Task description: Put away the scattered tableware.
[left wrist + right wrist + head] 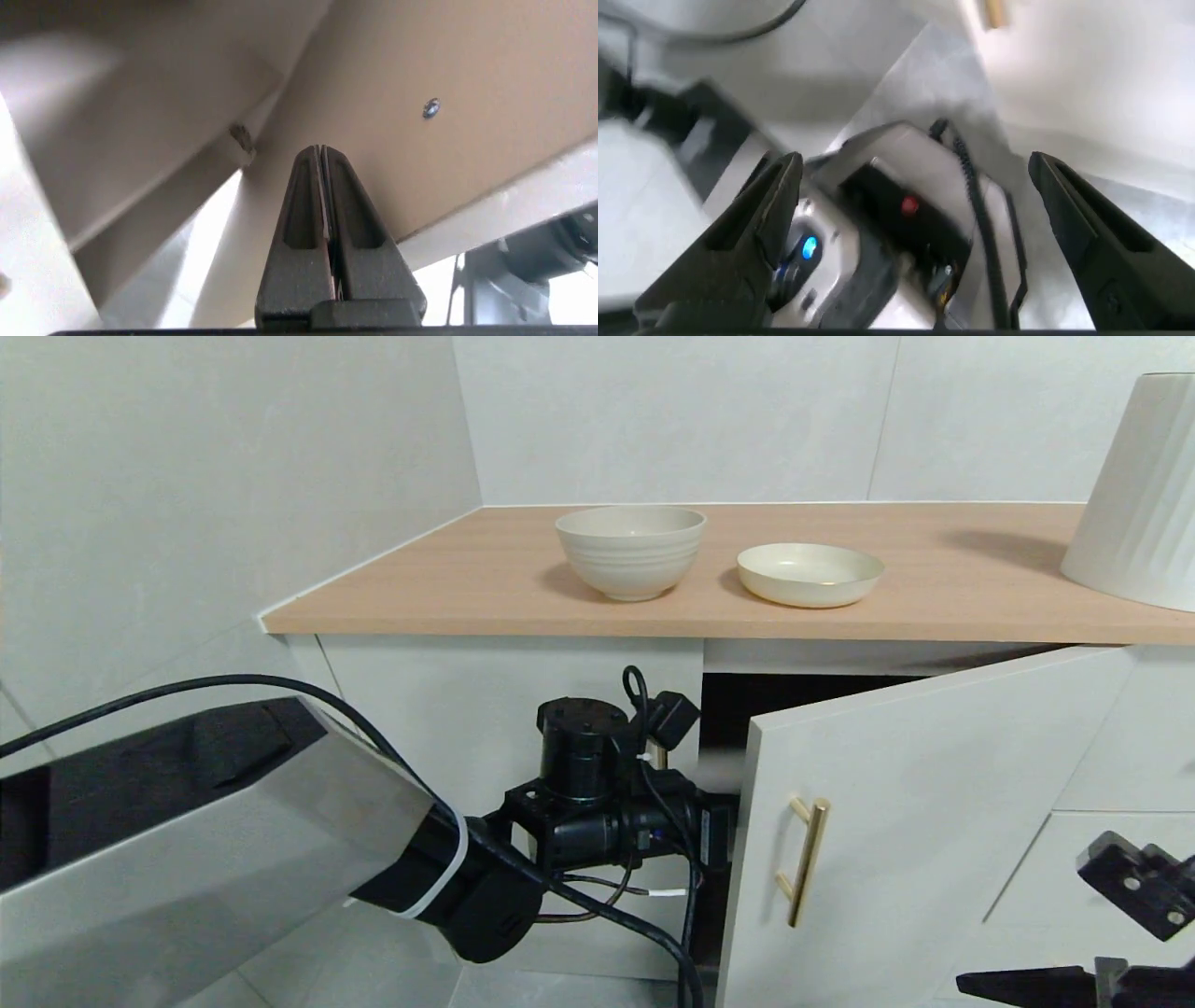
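Observation:
A cream ribbed bowl (630,551) and a shallow cream dish (809,575) stand side by side on the wooden countertop (448,588). Below them a white cabinet door (924,821) with a gold handle (805,859) hangs partly open. My left gripper (320,154) is shut with nothing in it, its tips against the door's inner face near a screw (430,108). The left wrist (597,803) sits at the door's free edge. My right gripper (915,168) is open and empty, low at the right in front of the cabinets (1088,933).
A tall white ribbed shade-like object (1139,495) stands on the countertop's right end. Tiled walls close the left side and the back. The dark cabinet opening (794,695) shows above the door. A second white cabinet front (1120,775) lies to the right.

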Robot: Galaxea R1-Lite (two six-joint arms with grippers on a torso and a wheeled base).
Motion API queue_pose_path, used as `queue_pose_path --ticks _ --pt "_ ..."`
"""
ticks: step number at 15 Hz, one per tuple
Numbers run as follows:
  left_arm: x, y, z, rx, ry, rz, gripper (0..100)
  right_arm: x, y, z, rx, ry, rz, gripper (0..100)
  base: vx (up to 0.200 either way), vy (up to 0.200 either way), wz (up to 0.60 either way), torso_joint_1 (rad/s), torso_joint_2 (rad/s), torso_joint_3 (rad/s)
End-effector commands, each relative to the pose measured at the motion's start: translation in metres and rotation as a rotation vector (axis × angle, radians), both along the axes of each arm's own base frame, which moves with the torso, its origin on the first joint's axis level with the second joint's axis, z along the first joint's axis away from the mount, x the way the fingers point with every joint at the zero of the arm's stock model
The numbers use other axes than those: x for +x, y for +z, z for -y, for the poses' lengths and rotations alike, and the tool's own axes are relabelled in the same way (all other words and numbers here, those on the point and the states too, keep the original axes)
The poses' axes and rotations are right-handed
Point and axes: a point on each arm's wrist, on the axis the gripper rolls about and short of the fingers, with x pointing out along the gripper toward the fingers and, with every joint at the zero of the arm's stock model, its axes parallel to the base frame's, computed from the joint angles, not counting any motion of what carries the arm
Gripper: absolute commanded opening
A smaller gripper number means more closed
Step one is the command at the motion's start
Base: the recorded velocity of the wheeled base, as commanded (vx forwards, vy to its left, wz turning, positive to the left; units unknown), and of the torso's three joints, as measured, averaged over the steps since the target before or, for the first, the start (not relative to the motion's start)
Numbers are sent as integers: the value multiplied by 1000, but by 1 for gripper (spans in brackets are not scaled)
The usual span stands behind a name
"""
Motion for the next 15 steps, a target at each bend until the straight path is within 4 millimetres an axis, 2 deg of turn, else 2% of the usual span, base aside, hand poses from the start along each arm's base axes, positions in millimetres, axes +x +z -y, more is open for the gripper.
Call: queue_pose_path --ticks 1,7,13,15 --pt "-6 10 5 -13 -20 13 0 -11 9 5 40 15 62 100 0 0 0 0 0 0" --pt "-9 14 9 -6 -32 4 0 -11 8 5 37 17 57 100 0 0 0 0 0 0" --pt "-7 16 15 -6 -38 4 0 -12 7 5 40 24 55 100 -200 0 0 4 2 5" --pt "-2 14 19 6 -38 -10 0 -12 7 5 40 24 55 100 0 0 0 0 0 0"
